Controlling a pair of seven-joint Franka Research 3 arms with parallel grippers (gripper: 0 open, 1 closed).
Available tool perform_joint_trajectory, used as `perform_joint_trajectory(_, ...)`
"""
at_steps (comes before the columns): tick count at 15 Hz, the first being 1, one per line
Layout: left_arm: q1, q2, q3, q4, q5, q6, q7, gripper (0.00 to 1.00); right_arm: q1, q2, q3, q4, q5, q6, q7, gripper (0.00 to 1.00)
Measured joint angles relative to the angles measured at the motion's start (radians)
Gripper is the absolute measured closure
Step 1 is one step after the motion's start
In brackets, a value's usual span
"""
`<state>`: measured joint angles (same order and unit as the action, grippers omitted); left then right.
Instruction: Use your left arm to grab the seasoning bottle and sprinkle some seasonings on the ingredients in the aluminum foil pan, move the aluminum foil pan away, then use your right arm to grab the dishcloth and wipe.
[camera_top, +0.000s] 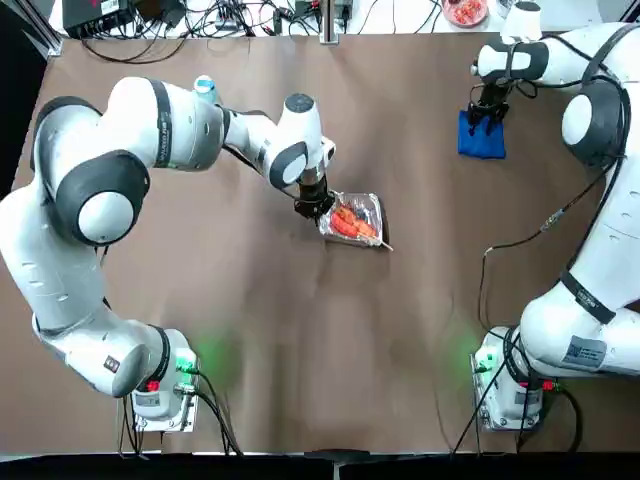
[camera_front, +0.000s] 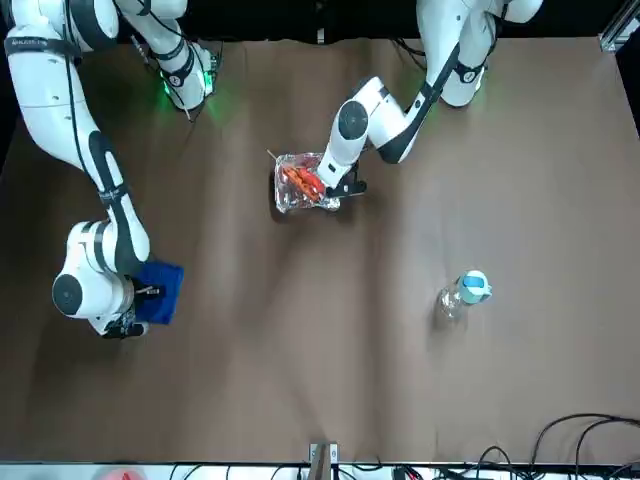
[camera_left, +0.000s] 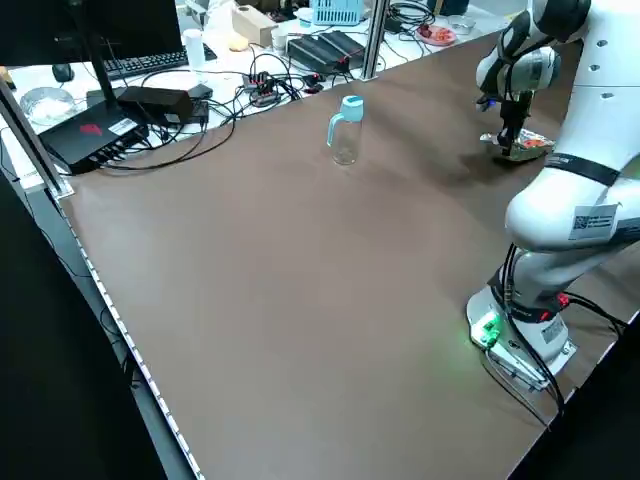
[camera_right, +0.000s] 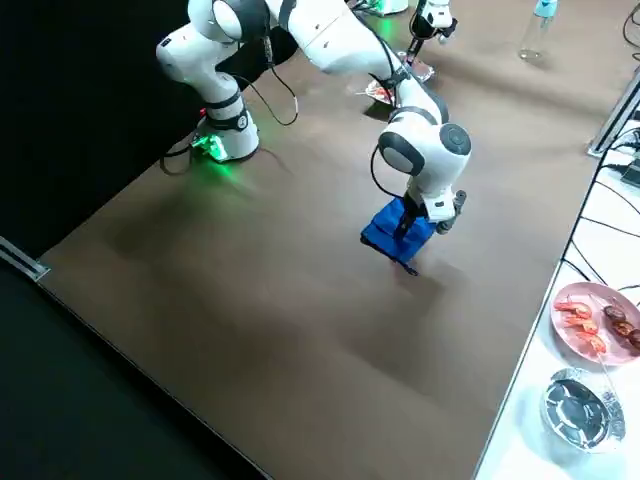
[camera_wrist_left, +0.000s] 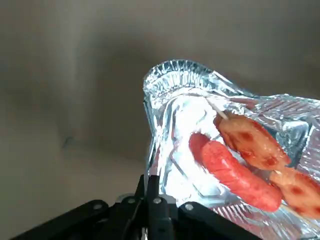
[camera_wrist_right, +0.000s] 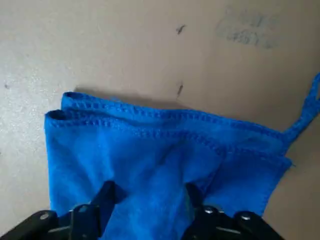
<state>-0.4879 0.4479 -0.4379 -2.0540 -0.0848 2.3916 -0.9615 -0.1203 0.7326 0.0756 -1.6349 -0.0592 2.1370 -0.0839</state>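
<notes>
Foil pan: the aluminum foil pan (camera_top: 354, 219) is held just above the table (camera_top: 300, 350) about mid-width, slightly toward the far half.
Contents: the ingredients (camera_top: 352, 222) lie in the pan, the skewer end poking over its near-right corner.
Left gripper: the left gripper (camera_top: 312, 207) is at the pan's left edge, fingers pinched together on the rim.
Bottle: the seasoning bottle (camera_front: 462, 295) stands upright at far left, well apart from the pan, behind the left arm (camera_top: 150, 130).
Dishcloth: the dishcloth (camera_top: 481, 135) lies flat at far right, well apart from the pan.
Right gripper: the right gripper (camera_top: 489, 117) is on the cloth, its fingers (camera_wrist_right: 107, 192) spread and pressed into the fabric.
Beyond the far edge: cables (camera_top: 200, 18) and a plate of food (camera_right: 598, 322).
</notes>
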Motion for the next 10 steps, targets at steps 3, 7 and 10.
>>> perform_joint_trajectory(3, -0.015, 0.010, -0.001, -0.016, -0.001, 0.001, -0.009, 0.97, 0.000, -0.001, 0.000, 0.004, -0.001, -0.002, 0.000, 0.50)
perform_joint_trajectory(7, -0.010, 0.012, -0.001, -0.008, -0.001, 0.003, -0.032, 0.65, 0.000, -0.002, 0.000, 0.011, -0.001, -0.011, 0.000, 0.88)
perform_joint_trajectory(10, 0.018, -0.005, 0.001, 0.016, -0.001, 0.003, -0.034, 0.39, 0.003, -0.002, 0.004, 0.013, -0.001, -0.012, 0.000, 0.92)
